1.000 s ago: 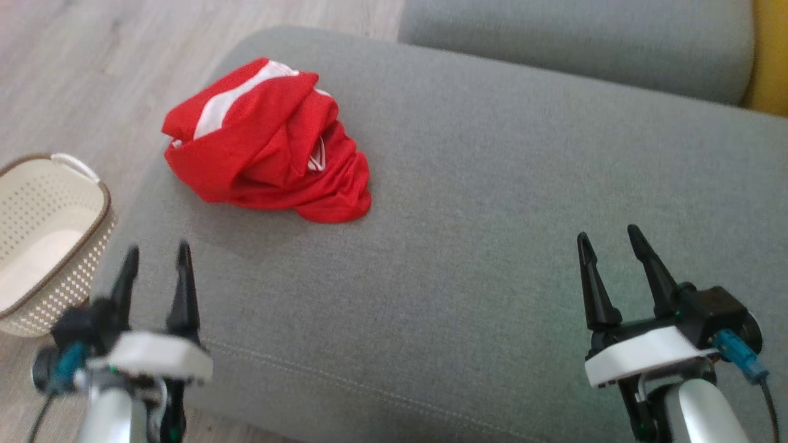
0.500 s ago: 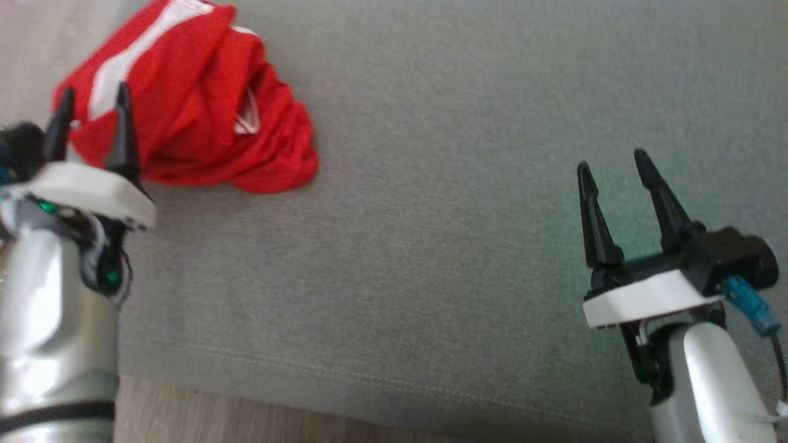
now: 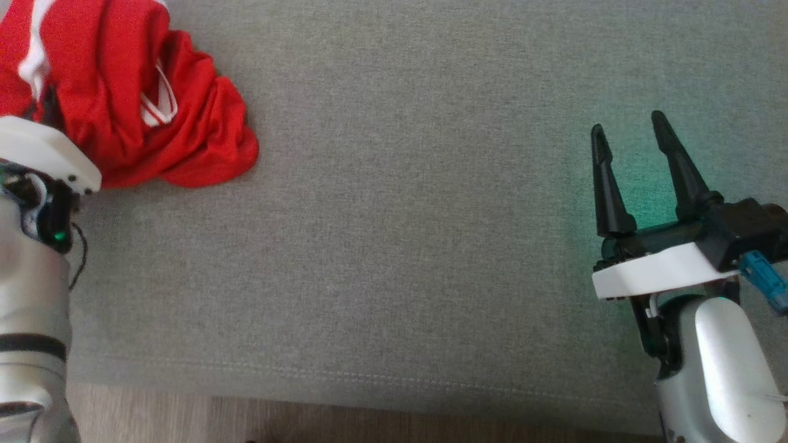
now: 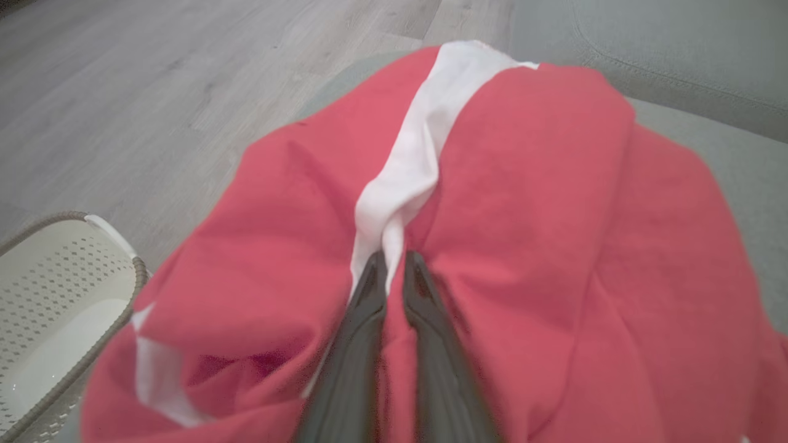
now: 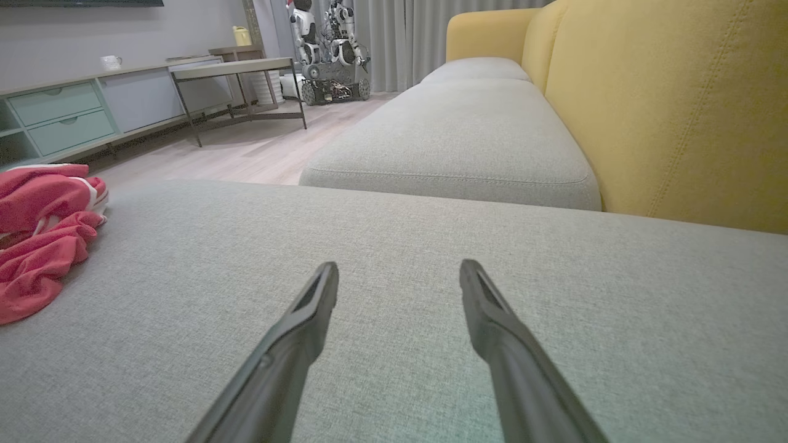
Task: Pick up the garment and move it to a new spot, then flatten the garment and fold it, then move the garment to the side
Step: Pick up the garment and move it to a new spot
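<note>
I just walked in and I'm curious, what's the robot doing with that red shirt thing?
The robot is grabbing the crumpled red garment that lies on the grey sofa cushion. Its left gripper is shut on the cloth at a white stripe. Its right gripper hovers open over bare cushion, well away from the garment.

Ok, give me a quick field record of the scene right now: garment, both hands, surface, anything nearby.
garment: crumpled red garment with white stripes, bunched toward the left of the surface
left hand: closed on a fold of the garment, at a white stripe
right hand: open, over bare surface, well apart from the garment
surface: grey fabric sofa cushion
nearby: cream perforated plastic basket beside the cushion, near the garment
flatten and fold: not yet done
</note>
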Robot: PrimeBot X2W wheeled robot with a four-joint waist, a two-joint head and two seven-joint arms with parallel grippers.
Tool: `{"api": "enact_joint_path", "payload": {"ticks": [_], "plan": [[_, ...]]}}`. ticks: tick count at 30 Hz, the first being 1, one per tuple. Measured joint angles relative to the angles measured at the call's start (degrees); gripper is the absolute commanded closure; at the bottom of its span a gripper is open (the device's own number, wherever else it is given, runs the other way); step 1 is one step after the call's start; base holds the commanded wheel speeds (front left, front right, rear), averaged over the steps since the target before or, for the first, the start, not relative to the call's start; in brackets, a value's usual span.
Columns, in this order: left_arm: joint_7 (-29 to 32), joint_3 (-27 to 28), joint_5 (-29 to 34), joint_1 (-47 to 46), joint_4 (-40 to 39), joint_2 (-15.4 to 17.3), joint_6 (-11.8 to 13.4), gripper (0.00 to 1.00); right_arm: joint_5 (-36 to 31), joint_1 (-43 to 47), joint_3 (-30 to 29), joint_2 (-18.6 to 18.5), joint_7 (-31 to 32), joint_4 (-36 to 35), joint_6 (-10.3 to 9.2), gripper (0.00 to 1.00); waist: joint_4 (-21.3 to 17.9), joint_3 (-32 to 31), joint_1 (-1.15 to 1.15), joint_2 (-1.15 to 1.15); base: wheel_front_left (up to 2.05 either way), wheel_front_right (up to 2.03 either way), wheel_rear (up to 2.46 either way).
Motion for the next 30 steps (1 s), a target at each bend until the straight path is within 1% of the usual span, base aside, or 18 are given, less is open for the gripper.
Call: {"api": "enact_joint_path", "payload": {"ticks": [7, 10, 14, 18, 21, 24, 26, 30], "plan": [[-8.3, -1.0, -1.0, -3.5, -0.8, 1.4, -0.3, 1.00, 0.0, 0.0, -1.0, 0.0, 0.3, -0.4, 0.00, 0.00, 1.7, -0.4, -0.01, 0.00, 0.00, 0.00, 0.00], [-9.6, -1.0, -1.2, -4.0, -2.2, 1.9, -0.3, 1.00, 0.0, 0.0, -1.3, 0.0, 0.3, -0.4, 0.00, 0.00, 2.1, -0.9, -0.01, 0.00, 0.00, 0.00, 0.00], [-10.7, -0.5, -1.5, -4.1, -7.3, 2.6, -0.3, 1.00, 0.0, 0.0, -2.1, 0.0, 0.2, -0.4, 0.00, 0.00, 2.5, -2.4, -0.01, 0.00, 0.00, 0.00, 0.00], [-10.8, 0.2, -1.3, -3.4, -15.5, 3.6, -0.2, 1.00, 1.0, 0.1, -2.6, 0.0, -0.6, -0.1, 0.00, 0.00, 2.3, -4.9, -0.01, 0.00, 0.00, 0.00, 0.00], [-11.1, 0.2, -0.7, -0.3, -23.0, 3.7, 0.1, 1.00, 2.1, 0.8, -2.9, 0.0, -1.1, 0.0, 0.00, 0.00, 1.9, -7.3, -0.01, 0.00, 0.00, 0.00, 0.00], [-11.0, -0.5, -0.2, 5.7, -30.4, 3.4, 0.8, 1.00, 2.8, 3.0, -3.3, 0.0, -1.4, 0.1, 0.00, 0.00, 1.2, -9.8, -0.01, 0.00, 0.00, 0.00, 0.00], [-9.5, -1.7, 0.3, 10.6, -36.0, 3.0, 1.3, 1.00, 3.4, 4.6, -3.5, 0.0, -1.4, 0.0, 0.00, 0.00, 0.5, -11.5, -0.01, 0.00, 0.00, 0.00, 0.00], [-6.1, -4.2, 0.7, 20.6, -47.9, 0.9, 2.6, 1.00, 4.8, 6.7, -3.9, 0.1, -1.6, -0.6, 0.00, 0.00, -1.6, -13.9, -0.01, 0.00, 0.00, 0.00, 0.00]]}}
